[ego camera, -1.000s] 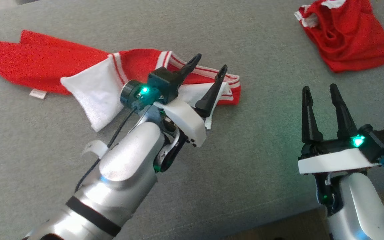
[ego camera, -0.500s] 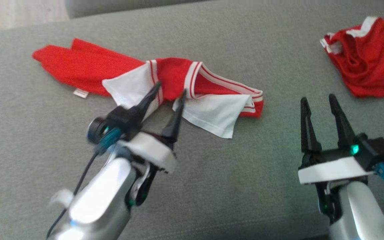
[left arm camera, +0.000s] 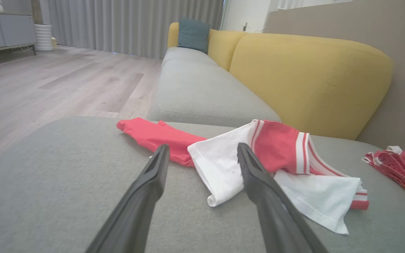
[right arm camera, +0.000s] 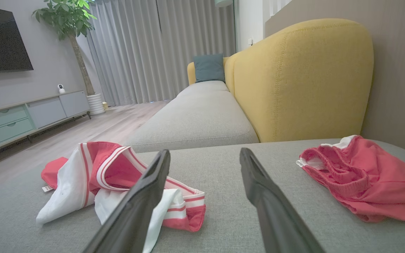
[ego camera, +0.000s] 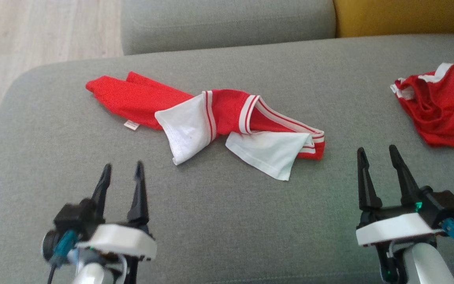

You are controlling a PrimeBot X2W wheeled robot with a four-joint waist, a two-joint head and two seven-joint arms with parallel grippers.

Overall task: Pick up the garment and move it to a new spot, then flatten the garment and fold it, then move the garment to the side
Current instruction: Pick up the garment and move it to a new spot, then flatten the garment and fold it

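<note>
Garment (ego camera: 219,118), red with white panels and red-and-white striped trim, lay crumpled on the grey seat cushion (ego camera: 250,221) of a sofa, near the middle of the head view. It was stretched into a long, uneven strip running from about 10 o'clock to about 4 o'clock. Plain red cloth made up the 10 o'clock end, and the striped band was bunched at the 4 o'clock end. Two white panels spread out from its 6 o'clock edge, and a small white label (ego camera: 131,125) stuck out beside the red part.

The left end effector (ego camera: 123,164) was at 7 o'clock in the head view. Its jaws were spread wide and empty, with the tips pointing toward 12 o'clock and well short of the cloth. In the left wrist view its fingers (left arm camera: 153,182) framed the nearer white panel without touching it. The right end effector (ego camera: 376,148) was at 4 o'clock, likewise wide and holding nothing. It stood near the striped end, on that end's 3 o'clock side, with bare cushion between them.

A second red garment (ego camera: 440,106) with white edging lay heaped at 2 o'clock, well apart from the first. A yellow backrest (ego camera: 400,15) showed at 1 o'clock, and pale wood floor (ego camera: 34,31) at 10 o'clock.
</note>
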